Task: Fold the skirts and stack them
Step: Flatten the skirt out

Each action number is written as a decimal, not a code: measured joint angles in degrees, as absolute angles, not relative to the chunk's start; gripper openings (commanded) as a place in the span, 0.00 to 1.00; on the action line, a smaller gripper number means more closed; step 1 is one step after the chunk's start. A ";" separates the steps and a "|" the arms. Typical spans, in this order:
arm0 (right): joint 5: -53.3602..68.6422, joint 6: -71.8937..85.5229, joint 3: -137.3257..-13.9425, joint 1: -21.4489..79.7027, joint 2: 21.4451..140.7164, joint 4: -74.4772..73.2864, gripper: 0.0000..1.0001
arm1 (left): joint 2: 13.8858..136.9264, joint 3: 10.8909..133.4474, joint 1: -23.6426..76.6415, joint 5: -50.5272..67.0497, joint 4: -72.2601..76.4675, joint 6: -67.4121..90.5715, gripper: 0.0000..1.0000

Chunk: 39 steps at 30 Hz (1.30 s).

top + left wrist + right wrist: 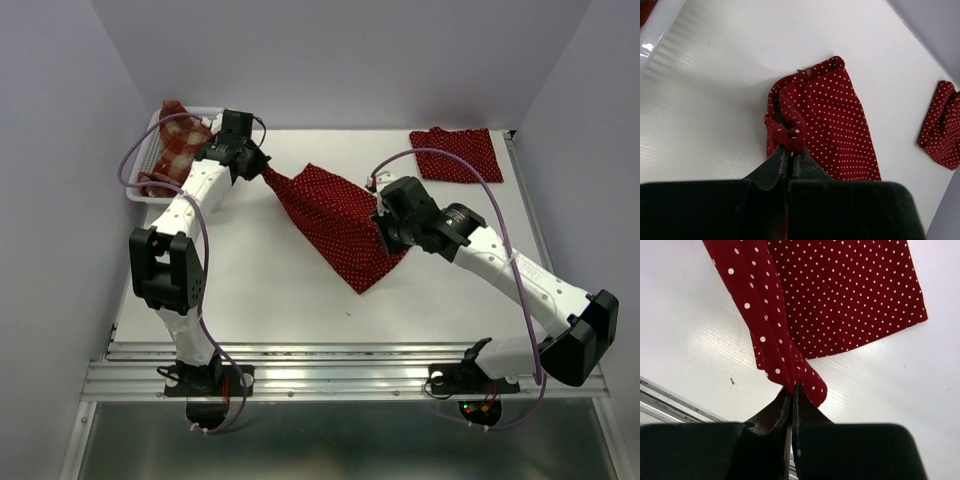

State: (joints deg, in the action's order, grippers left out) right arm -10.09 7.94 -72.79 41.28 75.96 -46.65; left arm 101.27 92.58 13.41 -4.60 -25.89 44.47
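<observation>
Bunching in left and right end effectors (262, 172) (383, 222), dark-red white-dotted skirt (335, 215).

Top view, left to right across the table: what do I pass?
The basket holding the plaid skirt → left hand → held polka-dot skirt → right hand → folded polka-dot skirt.

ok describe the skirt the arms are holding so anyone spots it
Find the table centre, between the arms. The dark red polka-dot skirt is stretched from the left end effector to the right end effector; its twin lies folded at the far right corner.
</observation>
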 measured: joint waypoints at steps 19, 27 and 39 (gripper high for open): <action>-25.34 -14.61 -97.30 34.52 78.26 -39.00 0.01 | 88.90 104.20 12.67 -4.16 -27.88 46.17 0.00; -13.32 -21.45 -107.87 34.68 69.06 -38.44 0.01 | 68.51 104.55 13.52 -4.49 -24.40 47.75 0.00; -15.42 -23.68 -111.92 34.37 75.13 -36.25 0.01 | 69.23 104.51 14.52 -3.66 -22.13 48.62 0.00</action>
State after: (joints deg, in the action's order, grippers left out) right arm -15.42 -23.68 -111.92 34.37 75.13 -36.25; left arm 69.23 104.51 14.52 -3.66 -22.13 48.62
